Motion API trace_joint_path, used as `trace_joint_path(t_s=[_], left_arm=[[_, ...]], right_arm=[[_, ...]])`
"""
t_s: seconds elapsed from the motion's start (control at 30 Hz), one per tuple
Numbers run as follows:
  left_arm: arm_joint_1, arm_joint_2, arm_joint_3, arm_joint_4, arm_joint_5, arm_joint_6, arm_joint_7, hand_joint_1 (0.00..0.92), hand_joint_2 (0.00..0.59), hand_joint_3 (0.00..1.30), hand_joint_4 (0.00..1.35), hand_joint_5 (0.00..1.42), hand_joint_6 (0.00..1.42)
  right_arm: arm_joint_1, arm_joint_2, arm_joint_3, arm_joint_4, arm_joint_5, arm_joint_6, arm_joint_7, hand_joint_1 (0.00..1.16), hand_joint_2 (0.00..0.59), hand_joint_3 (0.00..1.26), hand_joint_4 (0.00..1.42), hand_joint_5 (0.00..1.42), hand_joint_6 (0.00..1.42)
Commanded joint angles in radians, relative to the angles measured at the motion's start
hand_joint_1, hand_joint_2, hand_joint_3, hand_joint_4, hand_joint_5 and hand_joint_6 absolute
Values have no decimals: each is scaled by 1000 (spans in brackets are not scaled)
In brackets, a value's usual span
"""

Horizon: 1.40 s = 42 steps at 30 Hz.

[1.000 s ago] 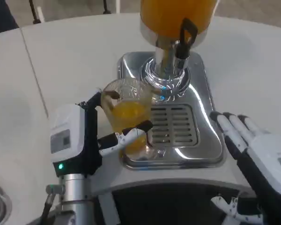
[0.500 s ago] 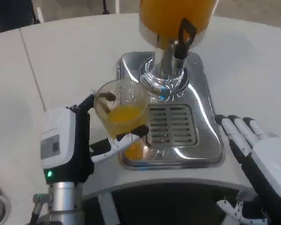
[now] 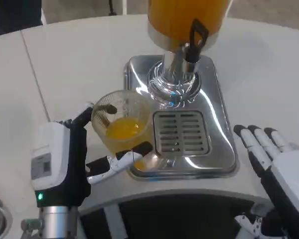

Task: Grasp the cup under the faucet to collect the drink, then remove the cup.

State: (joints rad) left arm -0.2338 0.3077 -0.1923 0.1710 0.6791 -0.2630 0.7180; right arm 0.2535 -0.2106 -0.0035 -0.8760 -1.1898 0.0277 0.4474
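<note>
Left fingers (image 3: 120, 160) are wrapped round the cup (image 3: 122, 127), one dark fingertip seen through the clear wall at its 10 o'clock side and others crossing below at 6 o'clock. The left hand (image 3: 65, 159) carries the cup clear of the faucet (image 3: 192, 47), at roughly 8 o'clock from the drip grille (image 3: 181, 132), over the left edge of the chrome base (image 3: 219, 144). The cup is transparent, part-filled with orange drink, and appears tilted.

Right hand (image 3: 284, 174) lies at 4 o'clock from the base, fingers spread and straight, holding nothing.

Risks, as judged: the tilt could slop drink over the rim onto the white table (image 3: 79, 55) if the wrist rolls further. The thin cup wall may buckle under a tighter squeeze, or slide through a loose one. The cup bottom is held well above the base's raised lip; only a low outward move could clip it.
</note>
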Motion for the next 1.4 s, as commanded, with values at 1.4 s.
trace_joint_path(t_s=[1.4], left_arm=[[460,-29,140,-462,-29,-140,-205,578,72,1137,1252,1424,1424]], right_arm=[[238,35,36,-142,-22,-173,-84,659,386,0,0,0,80]])
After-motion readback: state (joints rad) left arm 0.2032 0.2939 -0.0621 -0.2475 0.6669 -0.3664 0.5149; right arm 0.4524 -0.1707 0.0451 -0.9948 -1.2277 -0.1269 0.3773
